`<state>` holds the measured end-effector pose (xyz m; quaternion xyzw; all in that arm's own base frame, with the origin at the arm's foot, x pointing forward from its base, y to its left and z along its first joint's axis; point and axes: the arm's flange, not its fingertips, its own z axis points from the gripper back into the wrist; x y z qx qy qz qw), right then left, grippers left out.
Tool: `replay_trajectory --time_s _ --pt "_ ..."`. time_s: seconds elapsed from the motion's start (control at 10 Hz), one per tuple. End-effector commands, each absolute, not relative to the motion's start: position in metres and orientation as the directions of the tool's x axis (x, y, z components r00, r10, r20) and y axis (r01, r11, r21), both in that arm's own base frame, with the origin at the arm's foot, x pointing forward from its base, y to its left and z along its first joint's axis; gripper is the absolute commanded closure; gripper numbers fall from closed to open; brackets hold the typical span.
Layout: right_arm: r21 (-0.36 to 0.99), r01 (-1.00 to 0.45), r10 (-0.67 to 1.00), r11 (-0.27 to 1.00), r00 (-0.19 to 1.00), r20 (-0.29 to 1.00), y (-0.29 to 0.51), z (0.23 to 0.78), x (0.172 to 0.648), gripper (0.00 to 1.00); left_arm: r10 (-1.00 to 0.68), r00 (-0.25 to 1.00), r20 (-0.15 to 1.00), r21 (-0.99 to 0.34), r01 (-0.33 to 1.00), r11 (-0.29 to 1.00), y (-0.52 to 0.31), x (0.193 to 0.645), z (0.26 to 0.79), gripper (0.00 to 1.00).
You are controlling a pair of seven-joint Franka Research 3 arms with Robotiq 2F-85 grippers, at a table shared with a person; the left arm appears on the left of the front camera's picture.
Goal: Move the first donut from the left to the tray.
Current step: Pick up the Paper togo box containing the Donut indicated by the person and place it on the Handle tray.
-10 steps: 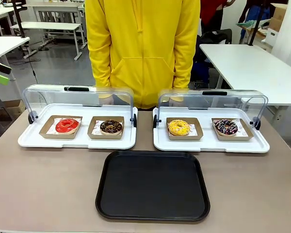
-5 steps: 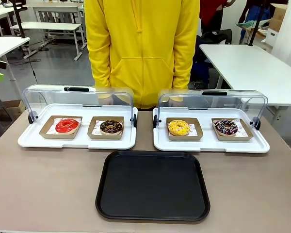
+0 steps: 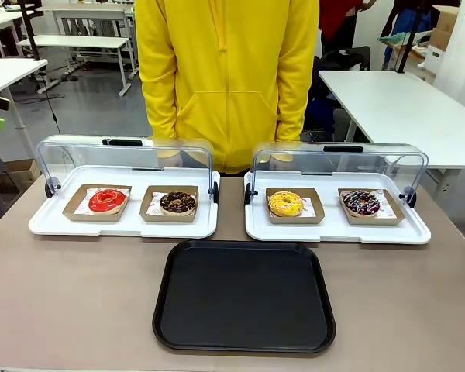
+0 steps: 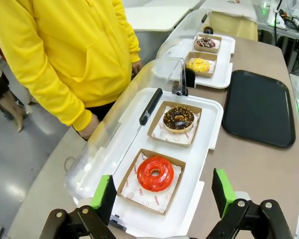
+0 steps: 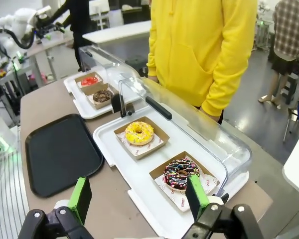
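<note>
The left gripper (image 4: 162,180) is wide open and holds nothing. Seen along its fingers, the red donut (image 4: 155,173) lies just ahead, framed between them, in its brown cardboard holder (image 4: 127,184) on a white tray (image 4: 209,115) whose clear lid (image 4: 114,129) is raised. The chocolate donut (image 4: 178,118) sits farther ahead on the same white tray. The black tray (image 4: 259,107) lies on the desk (image 4: 249,169), off towards the side of the gripper's right-hand finger in this view, apart from the donut. The right gripper (image 5: 138,185) is also wide open and empty, and a sprinkled donut (image 5: 180,174) lies just ahead of it.
</note>
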<state>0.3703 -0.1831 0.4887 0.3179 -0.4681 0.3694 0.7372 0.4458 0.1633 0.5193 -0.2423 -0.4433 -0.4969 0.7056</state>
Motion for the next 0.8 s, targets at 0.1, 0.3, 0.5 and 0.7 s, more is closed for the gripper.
replay_trajectory --time_s 0.1,0.3,0.5,0.7 --pt "0.093 -0.85 0.244 0.519 0.252 0.937 -0.1823 0.4887 0.3723 0.0 -0.474 0.112 0.873 0.093 0.917 0.388 0.1632 0.4457 0.5196 0.0" --pt "0.093 -0.85 0.244 0.519 0.252 0.937 -0.1823 0.4887 0.3723 0.0 -0.474 0.112 0.873 0.093 0.917 0.388 0.1632 0.4457 0.5196 0.0" --pt "0.093 -0.85 0.244 0.519 0.252 0.937 -0.1823 0.4887 0.3723 0.0 -0.474 0.112 0.873 0.093 0.917 0.388 0.1632 0.4457 0.5196 0.0" --pt "0.093 -0.85 0.244 0.519 0.252 0.937 -0.1823 0.4887 0.3723 0.0 -0.474 0.112 0.873 0.093 0.917 0.388 0.1632 0.4457 0.5196 0.0"
